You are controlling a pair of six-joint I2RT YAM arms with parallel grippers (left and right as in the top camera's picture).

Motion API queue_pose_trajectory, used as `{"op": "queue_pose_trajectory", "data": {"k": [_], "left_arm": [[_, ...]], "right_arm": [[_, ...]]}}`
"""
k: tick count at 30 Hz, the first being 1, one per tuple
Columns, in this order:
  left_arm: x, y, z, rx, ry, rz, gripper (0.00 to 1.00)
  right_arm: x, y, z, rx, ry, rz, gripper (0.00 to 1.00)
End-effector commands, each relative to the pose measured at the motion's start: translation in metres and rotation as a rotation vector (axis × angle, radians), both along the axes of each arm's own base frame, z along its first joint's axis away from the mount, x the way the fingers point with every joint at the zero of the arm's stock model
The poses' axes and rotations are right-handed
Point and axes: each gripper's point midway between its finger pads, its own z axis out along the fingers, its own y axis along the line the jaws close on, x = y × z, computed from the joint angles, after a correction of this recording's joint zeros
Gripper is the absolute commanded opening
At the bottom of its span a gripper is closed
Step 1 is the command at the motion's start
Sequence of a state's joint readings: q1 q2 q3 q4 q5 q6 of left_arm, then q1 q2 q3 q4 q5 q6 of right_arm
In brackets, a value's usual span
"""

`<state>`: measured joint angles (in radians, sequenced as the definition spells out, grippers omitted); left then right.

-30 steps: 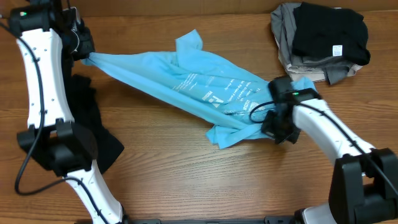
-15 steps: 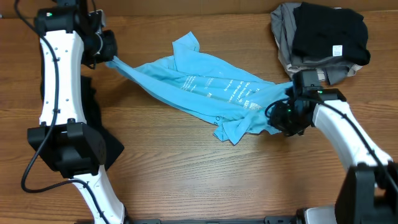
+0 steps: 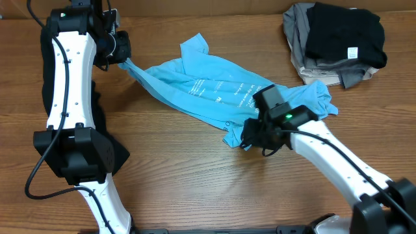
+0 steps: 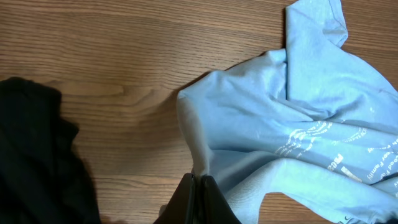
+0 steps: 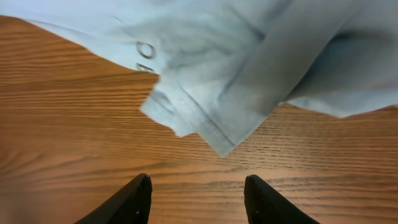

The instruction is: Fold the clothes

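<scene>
The light blue T-shirt lies crumpled across the middle of the desk, stretching from about 10 o'clock to 3 o'clock, with its white lettering facing up near the centre and one sleeve sticking up toward 12 o'clock. The left fingers, at 10 o'clock, are pressed together on a corner of the shirt, and the fabric is drawn into a narrow taut point there; the left wrist view shows the cloth pinched between them at the bottom edge of the frame. The right fingers, at about 4 o'clock from the centre, are spread apart with nothing between them, over bare wood just beside the shirt's lower hem, which in the right wrist view sits just ahead of the tips. A black garment lies limp at 9 o'clock, beside the left arm. A pile of folded clothes, grey below and black on top, sits at 2 o'clock, well apart from the shirt's pinched corner.
</scene>
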<state>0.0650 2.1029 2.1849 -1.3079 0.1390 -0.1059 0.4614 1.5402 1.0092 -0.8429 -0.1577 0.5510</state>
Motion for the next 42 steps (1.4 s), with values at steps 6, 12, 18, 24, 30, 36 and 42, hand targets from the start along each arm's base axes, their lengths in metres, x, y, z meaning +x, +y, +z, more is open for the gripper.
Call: {"op": "queue_pose_trajectory", "data": {"k": [6,12,18,24,30,36,42], "left_arm": [[0.002,0.007,-0.003,0.032,0.000,0.029,0.04],[0.002,0.009,-0.003,0.038,-0.001,0.030,0.04],[0.003,0.009,-0.002,0.039,-0.005,0.030,0.04],[0.004,0.009,-0.002,0.041,-0.007,0.032,0.04],[0.008,0.017,0.011,0.062,-0.046,0.047,0.04],[0.001,0.032,0.098,0.075,-0.220,0.085,0.04],[-0.050,0.051,0.232,0.111,-0.539,0.148,0.04]], "right_arm": [[-0.004,-0.012,-0.039,-0.118,0.039,-0.119,0.51],[0.003,-0.007,-0.060,-0.116,0.051,-0.125,0.51],[0.003,-0.007,-0.076,-0.133,0.076,-0.124,0.46],[0.009,-0.010,-0.075,-0.143,0.051,-0.135,0.17],[0.025,-0.020,-0.042,-0.118,-0.002,-0.171,0.04],[0.059,-0.058,0.093,-0.068,-0.253,-0.196,0.04],[0.054,-0.122,0.276,-0.063,-0.615,-0.223,0.04]]}}
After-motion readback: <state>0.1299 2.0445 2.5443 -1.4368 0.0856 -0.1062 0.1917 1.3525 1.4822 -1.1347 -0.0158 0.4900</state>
